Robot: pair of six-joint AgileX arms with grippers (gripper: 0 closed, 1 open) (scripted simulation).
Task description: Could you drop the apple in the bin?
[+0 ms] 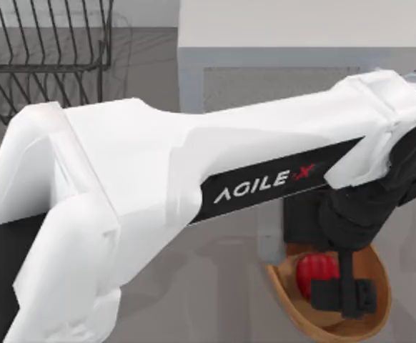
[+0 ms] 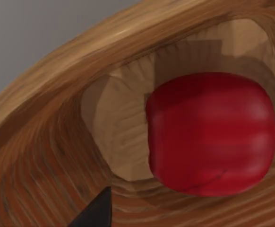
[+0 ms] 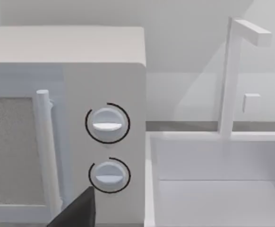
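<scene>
My left gripper (image 1: 345,294) hangs over the oval, wooden orange-brown basket (image 1: 288,293) near the top view's lower right, with my long white left arm stretched across the table to reach it. The small glossy red apple (image 1: 315,275) sits inside that bin; in the left wrist view it lies over the lighter tan flat bottom (image 2: 123,137), ringed by the grained basket wall. I cannot tell whether my left fingers are closed on the fruit, barely parted or wide, since from above the dark gripper body covers them and the wrist camera catches just one dark fingertip (image 2: 97,213) apart from the apple. I judge this to be the release step, at or just past letting go: the apple appears to be where the task wants it. If the fruit is free, the next move calls for a straight lift clear of the rim, so I neither clip the basket nor drag it along. My right arm is parked, its wrist camera facing the white microwave (image 3: 104,85) with two round dials, beside a white sink (image 3: 222,189) with a tall faucet; I cannot tell how its fingers stand.
</scene>
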